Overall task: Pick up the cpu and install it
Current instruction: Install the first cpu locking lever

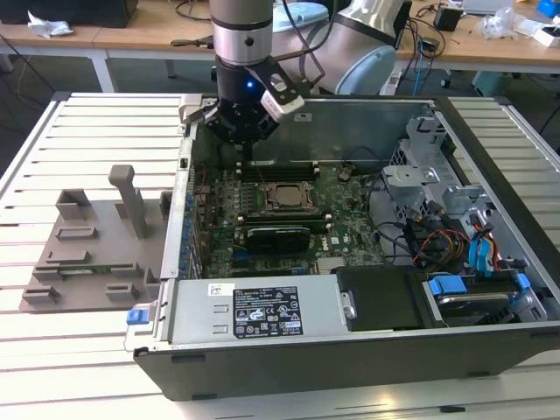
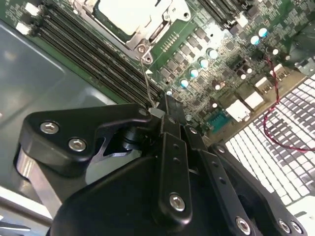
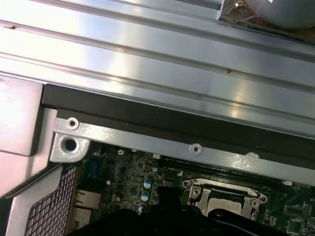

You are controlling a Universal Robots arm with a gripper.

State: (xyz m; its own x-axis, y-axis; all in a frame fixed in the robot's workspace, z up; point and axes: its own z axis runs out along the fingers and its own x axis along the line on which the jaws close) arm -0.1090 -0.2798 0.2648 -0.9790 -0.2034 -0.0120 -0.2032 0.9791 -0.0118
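Note:
The cpu (image 1: 285, 197), silvery and square, lies inside the metal socket frame (image 1: 308, 211) on the green motherboard of the open computer case. It appears again in both wrist views (image 2: 123, 14) (image 3: 225, 206). My gripper (image 1: 245, 160) hangs just behind the socket, over the memory slots. In the second wrist view its black fingers (image 2: 170, 128) are closed together on the tip of the thin wire socket lever (image 2: 147, 73), which runs from the socket's corner up to the gripper (image 2: 156, 111).
A grey plastic tray (image 1: 87, 249) with raised blocks sits on the slatted table at the exterior view's left. The case walls (image 1: 185, 175), a drive cage (image 1: 429, 171), cables (image 1: 437, 241) and a black card (image 1: 278, 234) crowd around the socket.

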